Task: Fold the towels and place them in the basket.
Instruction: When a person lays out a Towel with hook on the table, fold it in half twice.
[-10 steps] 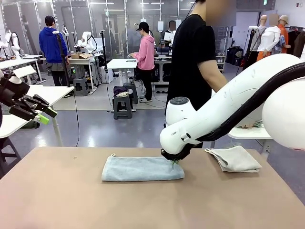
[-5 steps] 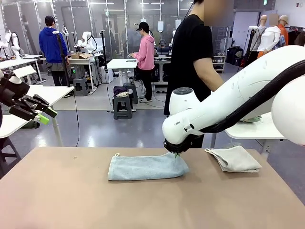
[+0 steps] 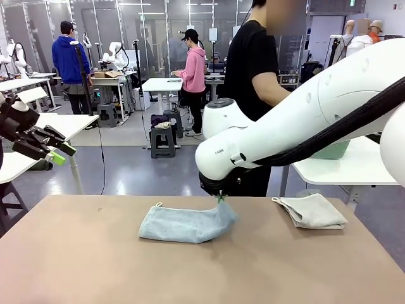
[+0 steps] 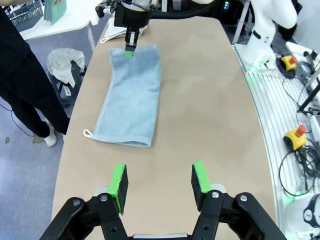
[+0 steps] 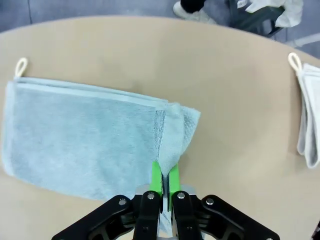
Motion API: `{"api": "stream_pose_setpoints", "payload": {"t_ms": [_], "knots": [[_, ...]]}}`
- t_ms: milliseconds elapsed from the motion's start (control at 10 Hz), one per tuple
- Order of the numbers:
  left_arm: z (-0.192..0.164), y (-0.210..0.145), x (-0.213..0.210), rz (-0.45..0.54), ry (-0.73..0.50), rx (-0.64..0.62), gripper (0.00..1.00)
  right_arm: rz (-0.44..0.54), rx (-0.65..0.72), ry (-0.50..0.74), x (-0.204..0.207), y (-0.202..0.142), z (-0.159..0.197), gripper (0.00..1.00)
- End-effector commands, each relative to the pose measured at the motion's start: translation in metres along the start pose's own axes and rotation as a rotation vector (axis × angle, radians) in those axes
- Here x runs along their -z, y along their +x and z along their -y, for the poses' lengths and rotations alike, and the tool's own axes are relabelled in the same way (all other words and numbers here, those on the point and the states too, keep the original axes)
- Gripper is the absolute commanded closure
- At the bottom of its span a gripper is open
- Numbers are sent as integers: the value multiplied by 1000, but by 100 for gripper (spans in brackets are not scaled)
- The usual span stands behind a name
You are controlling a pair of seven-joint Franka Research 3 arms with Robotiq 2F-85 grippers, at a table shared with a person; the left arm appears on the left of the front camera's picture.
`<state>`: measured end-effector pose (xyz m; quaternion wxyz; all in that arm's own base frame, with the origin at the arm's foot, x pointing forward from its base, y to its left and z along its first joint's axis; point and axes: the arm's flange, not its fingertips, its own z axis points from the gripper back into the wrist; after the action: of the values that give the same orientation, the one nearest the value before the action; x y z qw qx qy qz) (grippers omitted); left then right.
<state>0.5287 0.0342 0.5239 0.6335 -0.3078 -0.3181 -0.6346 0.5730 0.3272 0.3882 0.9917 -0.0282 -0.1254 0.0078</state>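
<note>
Lifted since a second ago, the light blue towel's point(image 3: 186, 223) right end now rises off the table point(image 3: 82, 266). Left gripper point(image 4: 160, 181) hangs apart, jaws parted, empty. Right gripper point(image 5: 165, 179) is clamped on that raised end. Beige-grey towel point(image 3: 313, 211) lies folded at right, near the person point(image 3: 253, 82).

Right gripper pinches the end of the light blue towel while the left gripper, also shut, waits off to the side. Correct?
Not quite. The right gripper does pinch the light blue towel, but the left gripper is open, holding nothing; the left wrist view shows it.
</note>
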Motion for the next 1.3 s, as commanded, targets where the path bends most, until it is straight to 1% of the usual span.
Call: {"api": "stream_pose_setpoints", "payload": {"t_ms": [0, 200, 300, 500, 700, 900, 1100, 1200], "knots": [[2, 2, -1, -17, 8, -13, 34, 28, 47, -55, -6, -1, -42, 100], [2, 2, -1, -17, 8, -13, 34, 21, 56, -16, -10, -6, -83, 100], [2, 2, -1, -17, 8, -13, 34, -9, 81, 20, -12, -10, -102, 100], [2, 2, -1, -17, 8, -13, 34, -20, 167, 86, -13, -10, -133, 100], [2, 2, -1, -17, 8, -13, 34, -10, 243, 166, -12, -11, -151, 100], [2, 2, -1, -17, 8, -13, 34, 3, 326, 215, -7, -9, -163, 100], [2, 2, -1, -17, 8, -13, 34, 57, 386, 250, 1, -8, -168, 100], [2, 2, -1, -17, 8, -13, 34, 72, 419, 242, 7, -8, -172, 100]]}}
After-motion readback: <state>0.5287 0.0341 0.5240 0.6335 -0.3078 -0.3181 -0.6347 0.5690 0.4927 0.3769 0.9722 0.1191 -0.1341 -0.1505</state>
